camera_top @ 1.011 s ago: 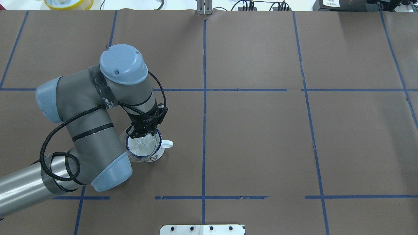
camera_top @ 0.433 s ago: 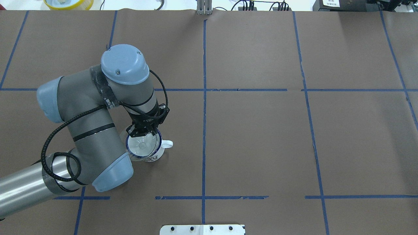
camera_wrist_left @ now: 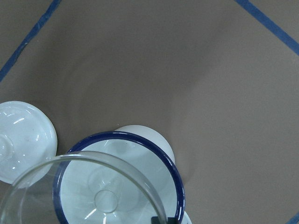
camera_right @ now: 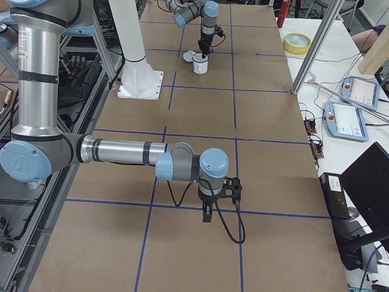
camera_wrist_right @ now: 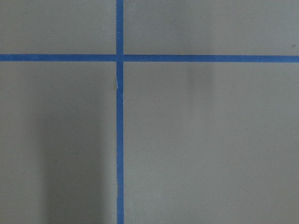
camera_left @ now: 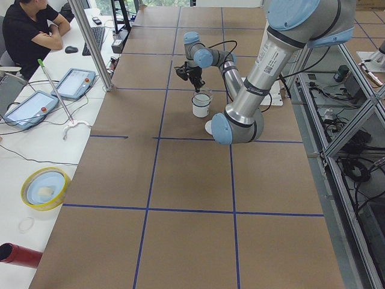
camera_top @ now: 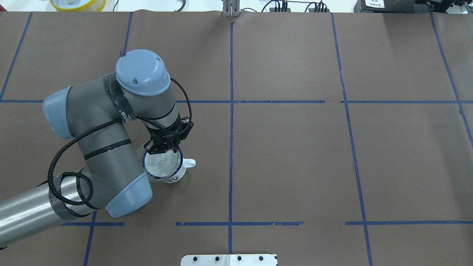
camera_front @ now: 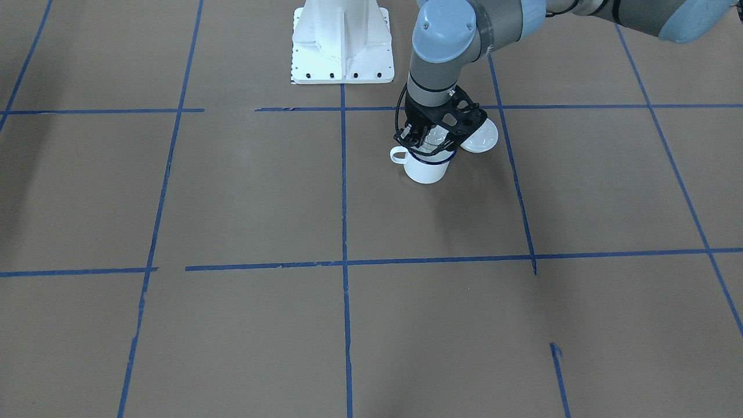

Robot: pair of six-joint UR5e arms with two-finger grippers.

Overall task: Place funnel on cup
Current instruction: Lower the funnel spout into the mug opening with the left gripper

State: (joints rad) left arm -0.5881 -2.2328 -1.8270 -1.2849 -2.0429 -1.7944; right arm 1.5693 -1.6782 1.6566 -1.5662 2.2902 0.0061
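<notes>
In the front-facing view the left claw (camera_front: 428, 146) is seen closed narrowly on the rim of the funnel (camera_front: 436, 137), which is held just over the cup (camera_front: 427, 169). A white lid (camera_front: 483, 138) lies on the surface (camera_front: 244, 191) just beside the cup, on that view's right. In the overhead view the funnel's mouth is seen almost ringed by the cup's blue rim, with the pinch at its far edge and the cup's handle pointing right. In the left side view it cannot be told whether funnel and rim touch. In the right side view the right claw (camera_right: 207, 214) is seen over bare surface, well apart from the work; it is wide open. In the left wrist view the clear rim is seen offset from the blue ring toward the lid. The step is judged best done if the spout is first centred by a small shift away from the lid. The funnel is then kept level, lowered slowly until it is borne by the rim, and only then released, with the claw lifted straight up so the cup is not nudged. In the right wrist view only taped surface is shown.
</notes>
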